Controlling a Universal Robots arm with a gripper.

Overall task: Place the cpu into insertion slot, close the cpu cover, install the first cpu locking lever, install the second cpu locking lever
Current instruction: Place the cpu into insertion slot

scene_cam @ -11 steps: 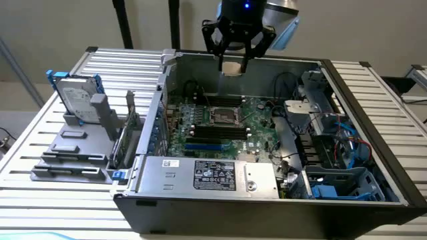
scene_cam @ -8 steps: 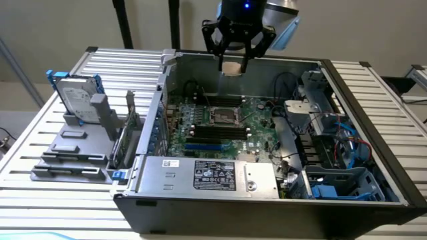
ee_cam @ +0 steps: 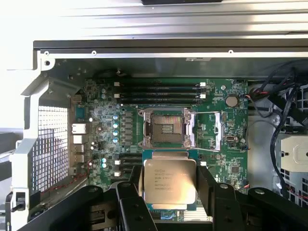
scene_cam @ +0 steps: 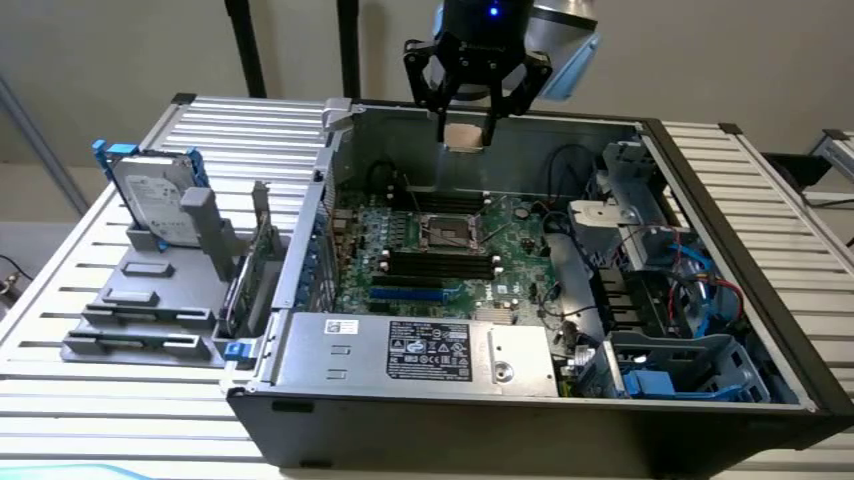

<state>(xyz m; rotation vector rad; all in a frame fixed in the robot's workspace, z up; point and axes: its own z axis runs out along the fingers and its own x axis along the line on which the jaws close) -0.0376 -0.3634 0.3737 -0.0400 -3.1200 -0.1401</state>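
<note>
My gripper (scene_cam: 466, 136) hangs high above the open computer case, shut on the cpu (scene_cam: 465, 137), a flat square chip with a pale metal face. In the wrist view the cpu (ee_cam: 169, 180) sits between my two black fingers (ee_cam: 211, 185), printed face toward the camera. The insertion slot (scene_cam: 451, 233) lies well below on the green motherboard, a square black socket with a dark centre and metal rim. From the wrist the insertion slot (ee_cam: 166, 128) is uncovered. A silvery frame, probably the cpu cover (ee_cam: 216, 131), lies flipped open beside the socket.
Black memory slots (scene_cam: 434, 265) flank the socket. A power supply (scene_cam: 414, 352) with a label fills the case's near side. Blue drive bays and cables (scene_cam: 694, 370) sit at the exterior view's right. A hard drive (scene_cam: 150, 195) stands in a grey rack outside the case, at the exterior view's left.
</note>
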